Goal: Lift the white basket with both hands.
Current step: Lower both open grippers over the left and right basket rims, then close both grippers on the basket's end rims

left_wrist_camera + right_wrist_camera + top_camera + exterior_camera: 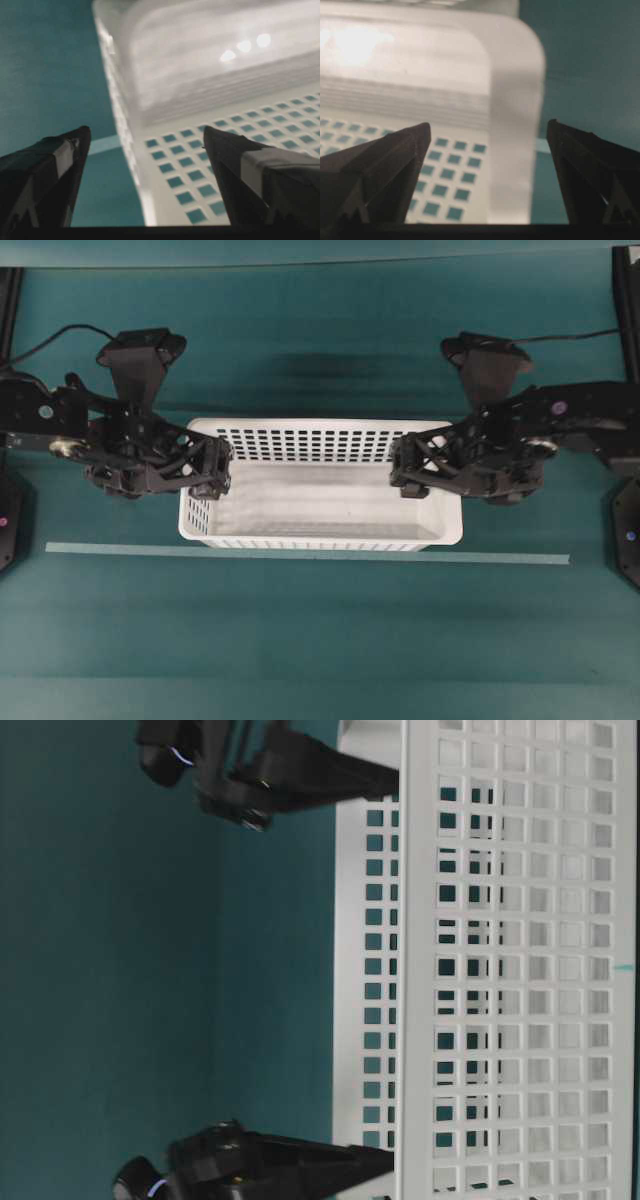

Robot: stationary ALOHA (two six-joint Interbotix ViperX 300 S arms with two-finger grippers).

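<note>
The white basket sat on the teal counter with its long axis running left to right across the overhead view, just behind a pale strip of tape, and the two arms came at it from its two short ends. The left pincer stood over the left end wall and the right pincer over the right end wall, each about equally near its own end, so neither arm had the advantage. What mattered for the coming lift was how each pair of jaws stood to the rim. In the left wrist view the left pincer's jaws were spread wide with the basket's rim running between them, one finger over the counter outside and the other over the perforated wall inside. The right wrist view showed the same, mirrored: one finger over the basket's inside, the other over the counter, the broad rounded rim between. Both pincers were fully open and held nothing; whether any finger touched the plastic could not be told. The table-level view showed both pincers reaching up to the basket's rim from outside, one at each end. The basket itself was empty: only its bare, glossy floor and rows of small rectangular holes were visible. As a judgement, the jaws only needed to close on the rim for a lift to be possible.
</note>
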